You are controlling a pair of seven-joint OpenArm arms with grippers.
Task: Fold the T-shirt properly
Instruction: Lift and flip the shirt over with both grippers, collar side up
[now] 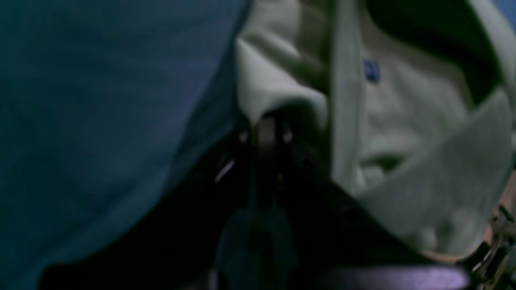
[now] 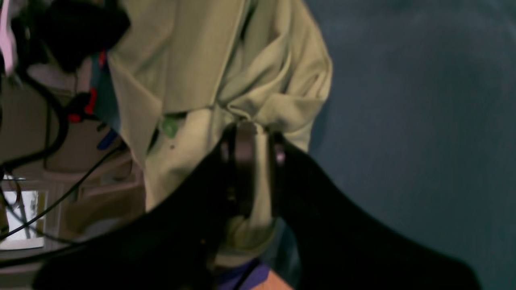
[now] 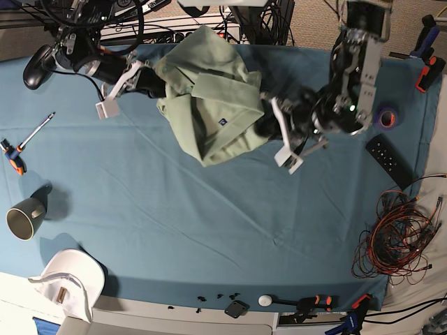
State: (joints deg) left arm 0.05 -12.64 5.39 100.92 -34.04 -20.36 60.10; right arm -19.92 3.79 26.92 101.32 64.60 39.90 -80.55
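Overhead view: pale green T-shirt (image 3: 209, 105) bunched, lifted above blue table cloth (image 3: 209, 223), strung between two arms near far edge. Left gripper (image 1: 266, 121) clenched on fold of shirt fabric. Right gripper (image 2: 252, 129) pinching opposite edge of shirt. Small blue tag (image 1: 371, 71) visible on chest. Mug (image 3: 24, 215) and white cap (image 3: 66, 283) sit near table corner.

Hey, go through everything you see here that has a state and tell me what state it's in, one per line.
T-shirt: bunched, lifted off the blue cloth between both claws
Left claw: shut on T-shirt
Right claw: shut on T-shirt
Mug: lying on its side
White cap: resting at table edge
Screwdriver: lying flat
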